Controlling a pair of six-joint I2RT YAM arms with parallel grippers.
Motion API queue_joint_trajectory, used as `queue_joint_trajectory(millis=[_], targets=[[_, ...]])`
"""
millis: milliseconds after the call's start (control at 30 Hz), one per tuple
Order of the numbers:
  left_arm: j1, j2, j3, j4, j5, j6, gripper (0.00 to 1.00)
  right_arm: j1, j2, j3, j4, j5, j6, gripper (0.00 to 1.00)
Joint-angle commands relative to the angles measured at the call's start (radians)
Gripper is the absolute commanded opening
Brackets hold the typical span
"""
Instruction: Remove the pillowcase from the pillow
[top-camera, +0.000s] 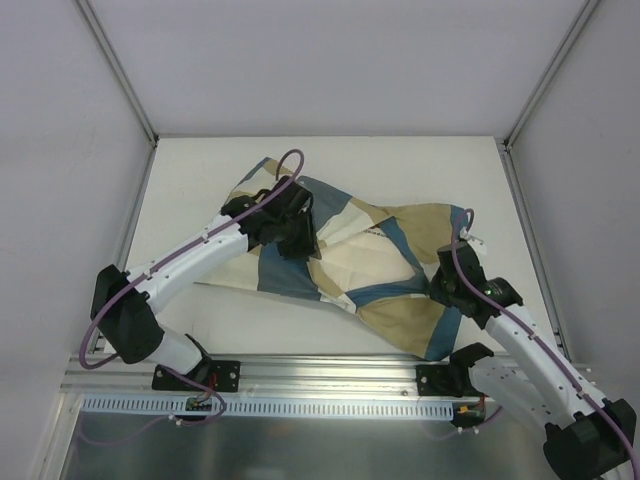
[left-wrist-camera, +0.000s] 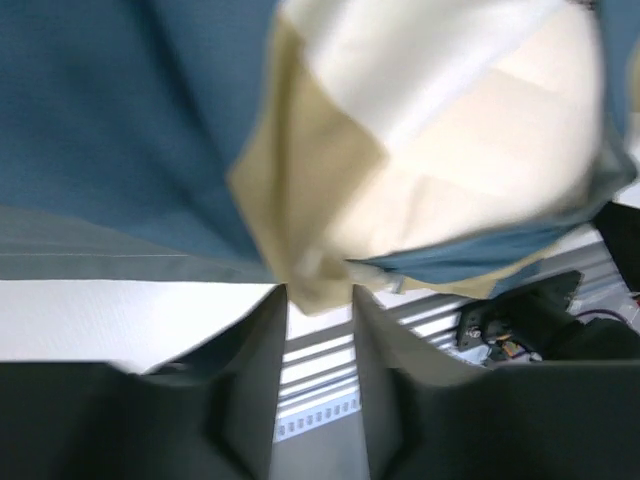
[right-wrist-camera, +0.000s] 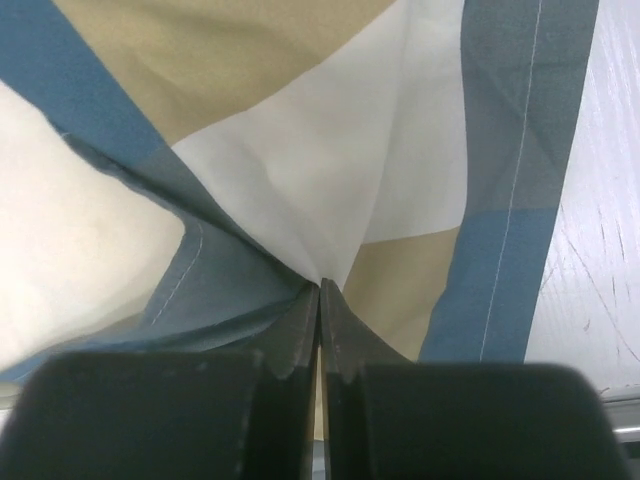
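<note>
Checked blue-tan-cream pillowcase (top-camera: 350, 268), crumpled, lying diagonally

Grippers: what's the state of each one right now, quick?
Left gripper: fingers apart, pillowcase fold at the tips; grip cannot be told.
Right gripper: closed, pinching the pillowcase.

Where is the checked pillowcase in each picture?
Top view: the pillowcase lies crumpled in the middle of the table, between the two arms.
Left wrist view: it fills the upper part, above the open left gripper.
Right wrist view: it fills nearly everything, pinched by the right gripper.
Shared landmark: the white table, seen at left in the left wrist view and at the right edge in the right wrist view.
</note>
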Motion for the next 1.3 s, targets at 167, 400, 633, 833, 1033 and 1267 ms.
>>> queue_joint_trajectory(millis=[167, 400, 633, 833, 1033, 1267], targets=[[-0.243, 0.061, 0.345, -0.064, -0.111, 0.082, 0.85, 0.013, -0.035, 0.092, -0.023, 0.002, 0.016, 0.01], [-0.309, 0.245, 0.481, -0.064, -0.068, 0.079, 0.73, 0.013, -0.078, 0.049, -0.011, -0.022, 0.047, 0.01], [-0.281, 0.403, 0.546, -0.062, -0.1, 0.036, 0.64, 0.013, -0.126, 0.036, -0.019, -0.03, 0.056, 0.01], [-0.281, 0.53, 0.605, -0.062, -0.068, 0.041, 0.8, 0.013, -0.136, 0.02, -0.019, -0.047, 0.061, 0.01], [-0.281, 0.627, 0.684, -0.064, -0.032, 0.074, 0.99, 0.013, -0.13, 0.019, -0.014, -0.056, 0.064, 0.01], [-0.306, 0.707, 0.657, -0.062, 0.009, 0.082, 0.96, 0.012, -0.124, 0.028, -0.013, -0.056, 0.064, 0.01]])
